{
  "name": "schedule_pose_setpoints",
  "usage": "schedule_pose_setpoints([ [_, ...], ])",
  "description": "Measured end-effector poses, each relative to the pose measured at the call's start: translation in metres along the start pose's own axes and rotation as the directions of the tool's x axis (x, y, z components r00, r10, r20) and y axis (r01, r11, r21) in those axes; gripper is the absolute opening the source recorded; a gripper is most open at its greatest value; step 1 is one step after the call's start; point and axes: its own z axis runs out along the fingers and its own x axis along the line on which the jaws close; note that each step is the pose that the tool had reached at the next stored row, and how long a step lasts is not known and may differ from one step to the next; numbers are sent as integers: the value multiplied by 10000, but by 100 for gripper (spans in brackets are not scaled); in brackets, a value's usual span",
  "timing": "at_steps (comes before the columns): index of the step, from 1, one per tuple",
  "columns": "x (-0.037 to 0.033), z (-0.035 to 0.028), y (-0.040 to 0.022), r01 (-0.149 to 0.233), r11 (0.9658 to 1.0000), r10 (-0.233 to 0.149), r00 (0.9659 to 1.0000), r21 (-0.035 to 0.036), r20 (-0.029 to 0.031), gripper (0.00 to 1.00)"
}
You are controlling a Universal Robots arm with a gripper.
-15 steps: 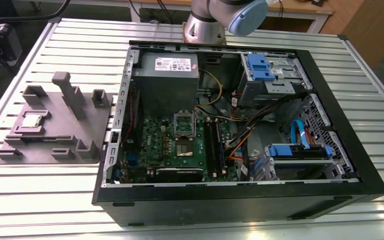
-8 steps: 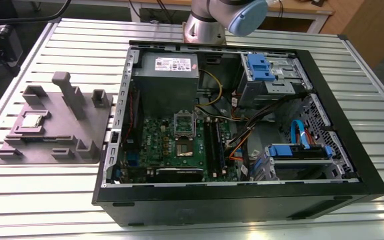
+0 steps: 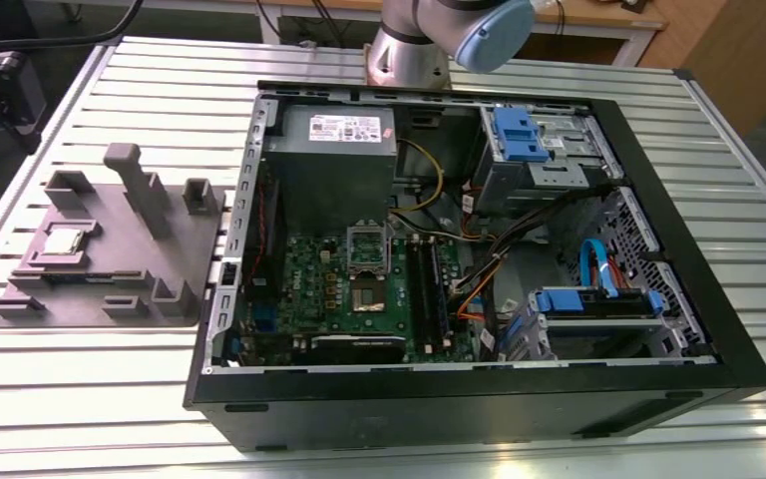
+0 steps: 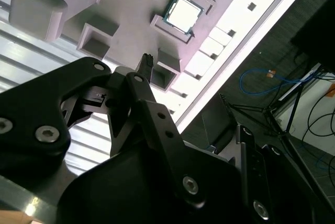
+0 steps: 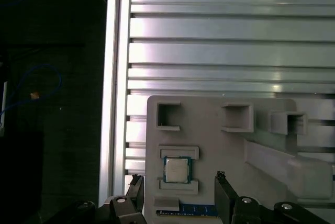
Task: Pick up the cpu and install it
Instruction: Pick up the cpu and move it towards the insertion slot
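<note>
First wrist view looks straight down on the cpu (image 5: 177,169). It sits flat, silver top up, in a shallow seat between two small raised lips on the grey holder plate (image 5: 209,140). The gripper (image 5: 179,178) hangs above it with the jaws released, partly open and gripping nothing. There's a black fingertip (image 5: 137,187) on each side of the chip, both clear of it as far as I can see. The plate lies on the slatted metal tabletop (image 5: 225,51), and the cpu's seat is on the side of the plate nearest the tabletop's edge.

The second wrist view shows the same cpu (image 4: 183,13) in its seat from an angle, with one finger (image 4: 146,64) poking up in front of the plate (image 4: 131,9).

In the exterior view, the holder plate (image 3: 84,311) is near the tabletop (image 3: 157,80) edge on the exterior view's left. The cpu (image 3: 64,242) is on it, well apart from the open computer case (image 3: 490,399) in the middle. Inside the case the motherboard (image 3: 316,269) lies flat, with its socket (image 3: 367,296) and the grey socket frame (image 3: 367,239) just beside it. The arm (image 3: 410,50) stands at the tabletop's edge behind the case.
</note>
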Motion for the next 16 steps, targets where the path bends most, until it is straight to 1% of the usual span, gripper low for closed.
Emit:
schedule_pose_setpoints([
  [9, 0, 26, -40, -1, 10000, 1, 10000, 0, 0, 65],
  [16, -1, 45, -48, -1, 10000, 1, 10000, 1, -2, 65],
])
